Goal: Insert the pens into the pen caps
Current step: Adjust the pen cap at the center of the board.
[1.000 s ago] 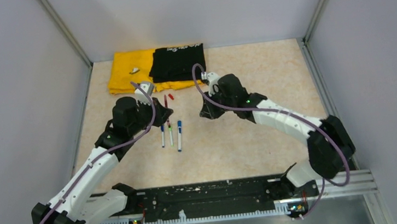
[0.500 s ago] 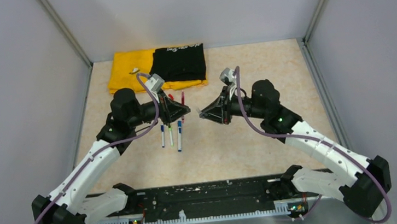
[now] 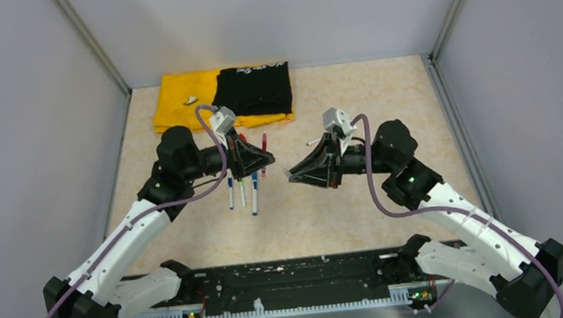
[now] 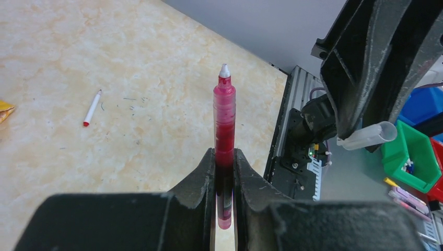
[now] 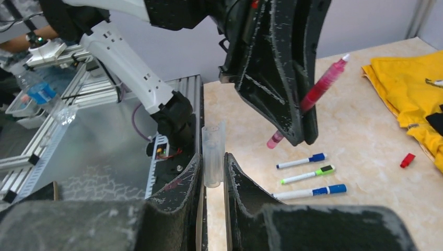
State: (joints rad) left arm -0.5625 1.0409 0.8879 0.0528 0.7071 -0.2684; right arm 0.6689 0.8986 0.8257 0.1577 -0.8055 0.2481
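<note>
My left gripper [image 3: 263,161] is shut on a translucent red pen [image 3: 263,145] and holds it above the table. In the left wrist view the pen [image 4: 224,117] stands between the jaws [image 4: 224,154] with its pale tip outward. My right gripper [image 3: 292,175] faces it a short way off, shut on a clear cap [image 5: 212,154] with its open end outward. The cap also shows in the left wrist view [image 4: 368,135]. The right wrist view shows the red pen [image 5: 324,83] apart from the cap. Three capped white pens [image 3: 241,192] lie on the table under the left gripper.
A white pen with a red tip [image 4: 92,107] lies alone on the table. A loose red cap [image 5: 407,159] lies near the yellow cloth [image 3: 179,102]. A black cloth [image 3: 252,88] lies on it at the back. The rail [image 3: 290,279] runs along the near edge.
The left gripper has lifted the red pen and swung right. The right arm has swung out, turning its gripper with the clear cap to face the left gripper.
</note>
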